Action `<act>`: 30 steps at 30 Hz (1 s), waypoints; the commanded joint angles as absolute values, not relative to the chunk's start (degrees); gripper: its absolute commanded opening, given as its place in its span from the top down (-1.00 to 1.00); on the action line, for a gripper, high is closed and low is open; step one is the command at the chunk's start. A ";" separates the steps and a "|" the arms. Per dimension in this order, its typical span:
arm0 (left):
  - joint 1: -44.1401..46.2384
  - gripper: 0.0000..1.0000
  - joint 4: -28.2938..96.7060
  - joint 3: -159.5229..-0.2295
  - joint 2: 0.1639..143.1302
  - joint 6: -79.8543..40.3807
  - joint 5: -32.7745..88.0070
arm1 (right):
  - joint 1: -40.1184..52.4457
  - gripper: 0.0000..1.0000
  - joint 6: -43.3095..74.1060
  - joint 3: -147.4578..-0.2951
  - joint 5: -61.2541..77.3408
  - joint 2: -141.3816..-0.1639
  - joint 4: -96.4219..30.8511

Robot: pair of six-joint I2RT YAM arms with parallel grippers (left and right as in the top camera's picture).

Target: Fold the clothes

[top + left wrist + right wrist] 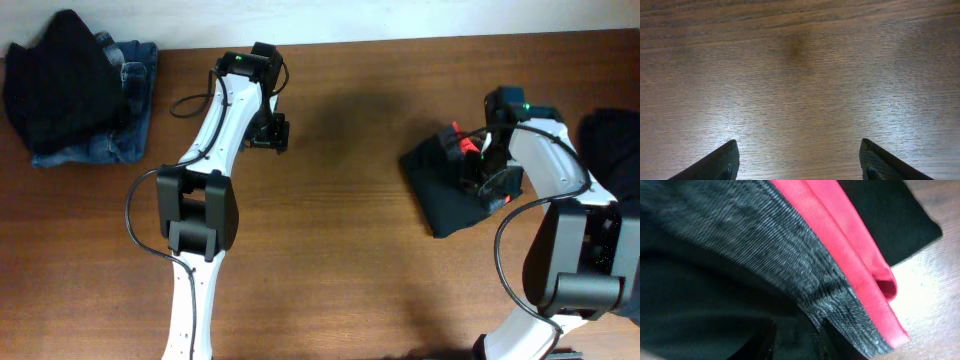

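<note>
- We find the left gripper (797,162) spread wide over the bare brown wooden table (800,75).
- The right gripper (487,172) is down on the folded black garment with red trim (440,200), on the table's right side; its jaws stand part open.
- A black cloth heap (60,85) lies on blue denim jeans (135,110) in the far-left corner.

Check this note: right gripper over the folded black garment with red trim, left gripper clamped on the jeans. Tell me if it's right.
Not quite. The left gripper is open over bare table and holds nothing, as the left wrist view shows. The jeans lie apart from it at the table's corner. The rest stands.
</note>
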State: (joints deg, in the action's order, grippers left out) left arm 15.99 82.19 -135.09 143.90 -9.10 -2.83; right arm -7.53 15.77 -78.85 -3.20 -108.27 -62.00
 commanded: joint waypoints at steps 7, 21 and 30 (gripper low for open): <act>16.21 -0.53 82.26 -134.65 142.93 -9.41 -2.46 | -13.65 0.34 21.41 -73.12 -6.72 -108.53 -57.82; 16.88 -0.53 82.50 -134.65 142.91 -9.41 -1.43 | -13.47 0.35 21.28 -72.47 1.28 -108.44 -52.56; 16.88 -0.51 83.00 -134.65 142.91 -7.14 10.50 | -13.47 0.27 17.78 -82.67 8.62 -104.88 -58.46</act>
